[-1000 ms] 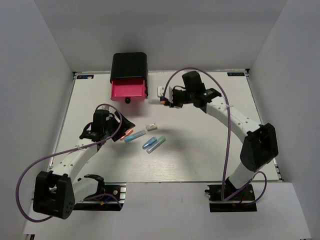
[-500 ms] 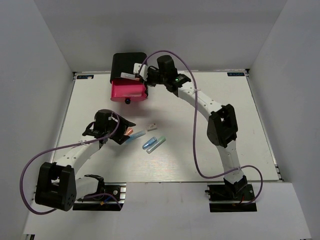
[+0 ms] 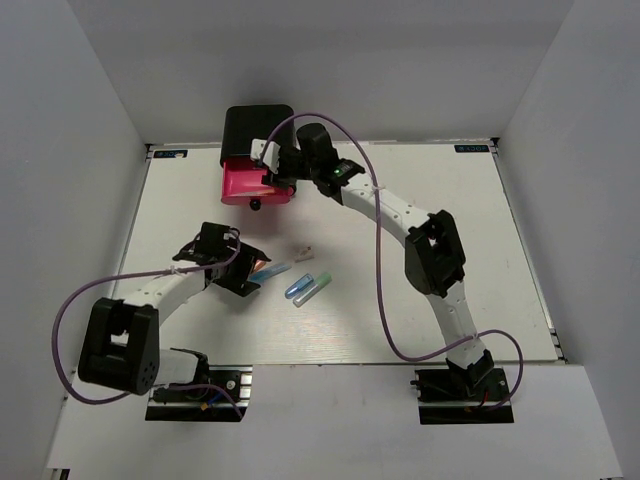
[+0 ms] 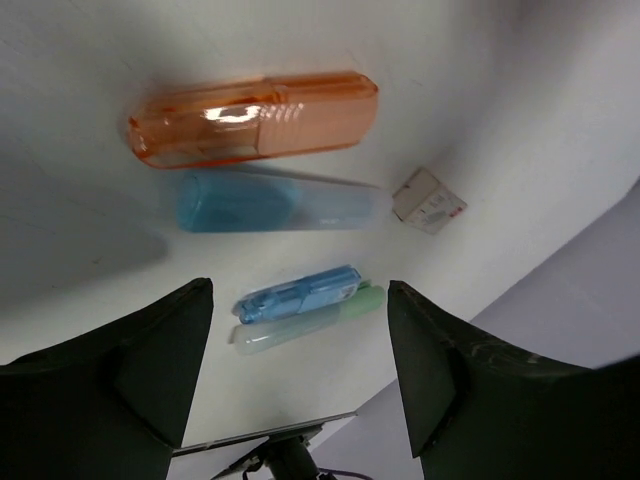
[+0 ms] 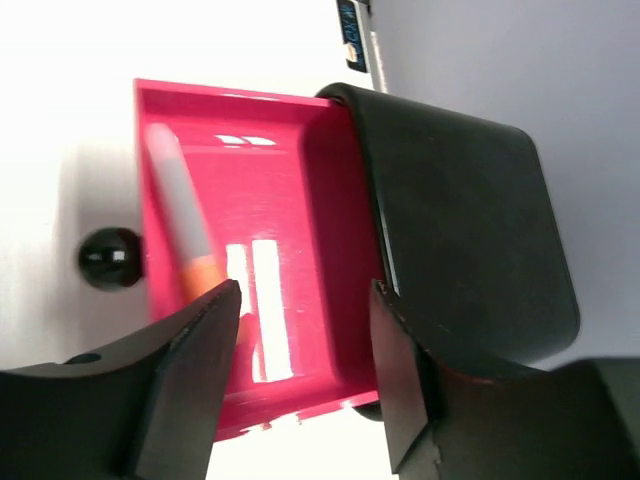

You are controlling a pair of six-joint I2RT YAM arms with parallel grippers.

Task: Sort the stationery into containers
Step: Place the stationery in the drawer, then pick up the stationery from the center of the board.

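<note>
Right gripper [image 5: 305,300], newly swung over the open pink plastic drawer [image 5: 330,180], gapes released, a blurred grey-and-orange capsule [image 5: 185,225] apparently dropped below: one sorted.

— Where do the loose pieces lie?
— Middle of the left wrist view, flat on the surface. An orange capsule [image 4: 255,120] is uppermost, with a light blue capsule [image 4: 275,200] just below and parallel. Lower down, a blue capsule [image 4: 300,293] lies beside a pale green capsule [image 4: 300,327]. A small white block [image 4: 428,200] sits to the right.
— And the drawers?
— Upper left of the top view: one pink drawer [image 3: 250,185] stands pulled out of the black box [image 3: 258,128], knob [image 3: 256,204] toward the frame's bottom. Inside the drawer, the right wrist view shows a blurred grey-and-orange piece [image 5: 180,215].
</note>
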